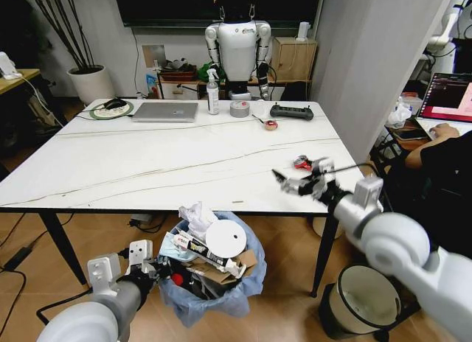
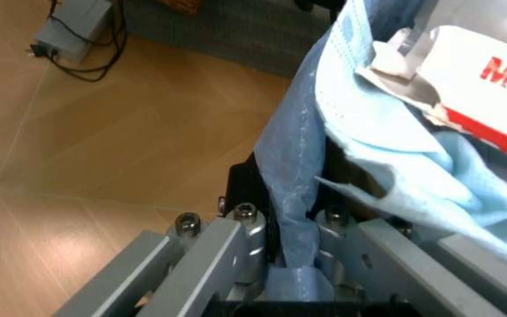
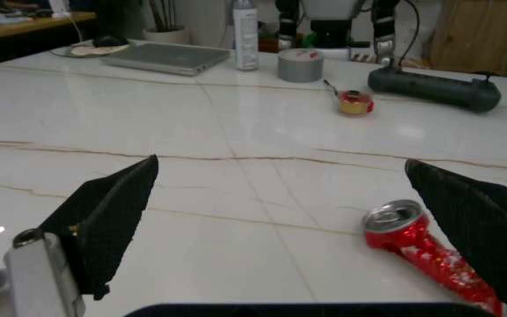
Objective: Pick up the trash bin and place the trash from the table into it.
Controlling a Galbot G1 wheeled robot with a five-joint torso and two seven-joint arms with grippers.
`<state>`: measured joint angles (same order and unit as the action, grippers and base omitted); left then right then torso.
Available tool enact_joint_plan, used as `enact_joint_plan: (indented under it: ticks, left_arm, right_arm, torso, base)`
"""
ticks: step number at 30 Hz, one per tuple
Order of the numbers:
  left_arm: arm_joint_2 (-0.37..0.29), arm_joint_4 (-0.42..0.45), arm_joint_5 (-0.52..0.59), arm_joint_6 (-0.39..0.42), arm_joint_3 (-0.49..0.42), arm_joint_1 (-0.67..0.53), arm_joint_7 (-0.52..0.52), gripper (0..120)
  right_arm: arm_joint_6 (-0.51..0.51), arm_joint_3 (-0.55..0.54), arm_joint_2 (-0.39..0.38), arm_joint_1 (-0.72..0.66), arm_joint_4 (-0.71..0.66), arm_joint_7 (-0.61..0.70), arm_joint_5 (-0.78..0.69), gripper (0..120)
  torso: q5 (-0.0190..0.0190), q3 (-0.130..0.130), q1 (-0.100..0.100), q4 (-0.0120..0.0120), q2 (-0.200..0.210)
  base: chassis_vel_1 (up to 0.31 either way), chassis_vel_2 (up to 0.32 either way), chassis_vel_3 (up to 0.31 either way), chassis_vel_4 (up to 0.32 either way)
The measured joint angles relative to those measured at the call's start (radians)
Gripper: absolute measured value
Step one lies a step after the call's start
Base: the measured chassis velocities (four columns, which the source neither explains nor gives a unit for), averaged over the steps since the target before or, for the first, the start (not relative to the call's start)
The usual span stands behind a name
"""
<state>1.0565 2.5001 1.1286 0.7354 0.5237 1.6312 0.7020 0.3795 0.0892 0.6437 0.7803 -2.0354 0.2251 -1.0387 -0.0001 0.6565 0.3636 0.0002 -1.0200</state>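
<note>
The trash bin [image 1: 221, 298], lined with a crinkly light-blue bag, hangs just off the floor in front of the table's [image 1: 147, 165] near edge. It is heaped with trash: a white cup lid [image 1: 226, 239], cardboard and tissues. My left gripper [image 1: 153, 270] is shut on its bagged rim; in the left wrist view the fingers [image 2: 245, 231] pinch the blue bag [image 2: 293, 198]. My right gripper [image 1: 299, 178] is open just above the table's right side. A crushed red can [image 3: 412, 244] lies beside its right finger [image 3: 478, 228], also seen on the table as the red can [image 1: 302, 163].
At the table's far edge lie a grey laptop [image 1: 164, 110], a spray bottle [image 1: 213, 91], a grey tape roll [image 1: 240, 108], a black controller [image 1: 291, 112] and a small red item [image 1: 271, 124]. A cream bucket [image 1: 366, 298] stands on the floor at the right. A person sits beyond the right edge.
</note>
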Motion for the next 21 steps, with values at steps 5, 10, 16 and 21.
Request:
enact_joint_plan:
  ticks: [5,10,16,21]
  left_arm:
    - [-0.007,0.000,0.012,0.000,-0.002,-0.006,0.000,2]
    - [-0.014,0.000,0.018,0.000,-0.007,-0.012,-0.001,2]
    - [-0.021,-0.002,0.023,0.000,-0.015,-0.022,-0.005,2]
    - [-0.021,-0.006,0.023,0.000,-0.016,-0.023,-0.005,2]
  right_arm:
    - [0.031,-0.021,0.015,-0.083,0.152,-0.072,0.001,100]
    - [0.053,-0.035,0.022,-0.129,0.230,-0.115,0.001,100]
    - [0.099,-0.054,0.108,-0.178,0.296,0.040,-0.116,100]
    - [0.127,-0.073,0.171,-0.207,0.312,0.202,-0.209,99]
  torso:
    - [0.0002,0.000,0.000,-0.0001,0.000]
    - [-0.0002,0.000,0.000,-0.0005,0.000]
    - [0.0002,0.000,0.000,-0.0004,0.000]
    - [-0.0001,0.000,0.000,0.0000,0.000]
  base:
    - [0.000,0.000,0.000,0.000]
    - [0.000,0.000,0.000,0.000]
    - [0.000,0.000,0.000,0.000]
    - [0.000,0.000,0.000,0.000]
